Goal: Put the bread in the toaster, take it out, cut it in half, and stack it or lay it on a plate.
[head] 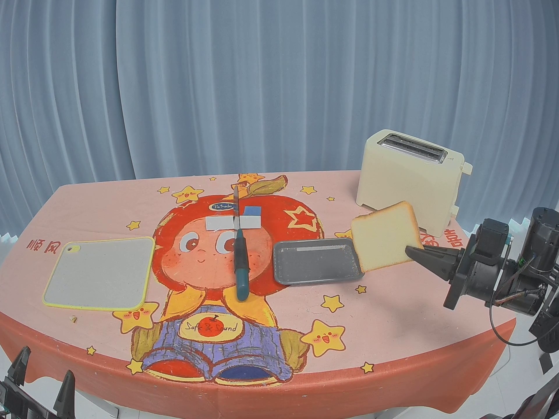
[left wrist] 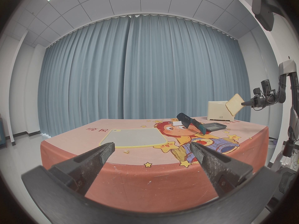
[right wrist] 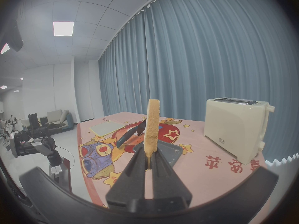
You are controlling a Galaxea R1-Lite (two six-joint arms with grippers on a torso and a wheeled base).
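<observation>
The right end effector point(right wrist: 149, 155) is clamped narrow on the lower edge of the slice of bread point(head: 384, 235), holding it in the air on its edge, tilted, with its broad face toward the head camera. The bread hangs just in front of the cream toaster point(head: 407, 178) and over the right end of the dark grey tray point(head: 317, 261), touching neither. The toaster stands upright at the far right of the bench point(head: 407, 321), its slot facing up. The tray lies flat between the toaster and the knife point(head: 240, 263), whose teal handle points toward the robot and whose blade crosses small white and blue blocks point(head: 233, 221). A grey cutting board point(head: 99, 273) with a yellow rim lies well apart at the left. The left end effector point(left wrist: 152, 148) hangs below the near left edge of the bench, its jaws wide apart and gripping nothing.
</observation>
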